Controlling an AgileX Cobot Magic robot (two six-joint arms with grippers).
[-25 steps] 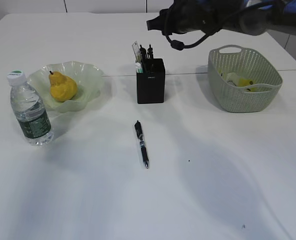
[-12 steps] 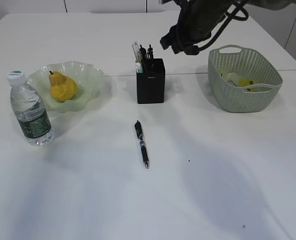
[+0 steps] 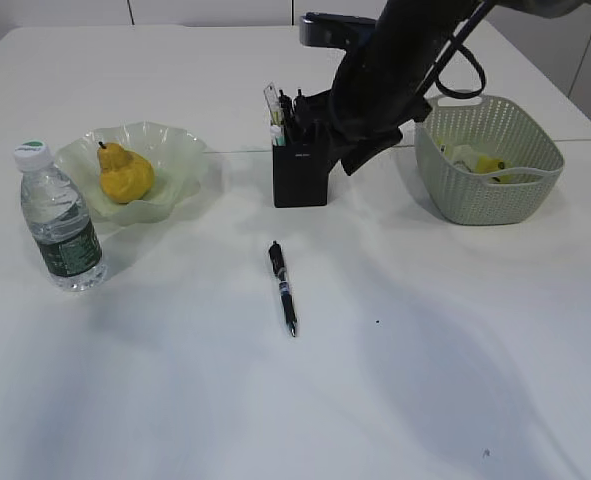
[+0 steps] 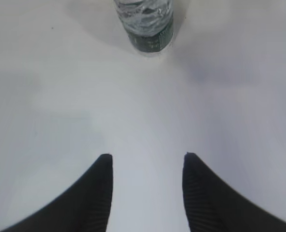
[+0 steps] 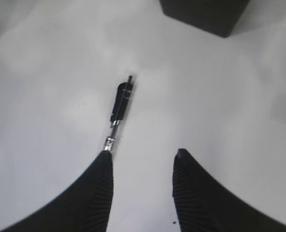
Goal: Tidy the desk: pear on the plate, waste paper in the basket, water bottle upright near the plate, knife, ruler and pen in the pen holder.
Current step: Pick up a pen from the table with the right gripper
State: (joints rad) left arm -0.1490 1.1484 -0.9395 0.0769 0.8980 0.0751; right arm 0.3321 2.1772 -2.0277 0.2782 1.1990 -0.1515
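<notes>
The yellow pear [image 3: 125,173] lies on the pale green plate [image 3: 178,146]. Just left of the plate the water bottle [image 3: 60,216] stands upright. The black pen holder [image 3: 300,172] holds the clear ruler [image 3: 271,100] and dark tools; I cannot pick out the knife among them. A black pen [image 3: 283,287] lies on the desk [image 3: 175,380] in front of the holder. Crumpled paper [image 3: 475,158] sits in the basket [image 3: 490,195]. My right gripper [image 5: 143,157] hangs open and empty above the desk, with the pen [image 5: 120,103] just beyond its left finger. My left gripper [image 4: 147,157] is open and empty, facing the bottle [image 4: 147,24].
The right arm [image 3: 385,80] reaches down from the upper right, between the pen holder and the basket. The pen holder's corner [image 5: 205,14] shows at the top of the right wrist view. A seam between two tabletops runs behind the holder.
The right arm has swung down from the top edge to just right of the pen holder. The objects on the desk have not moved.
</notes>
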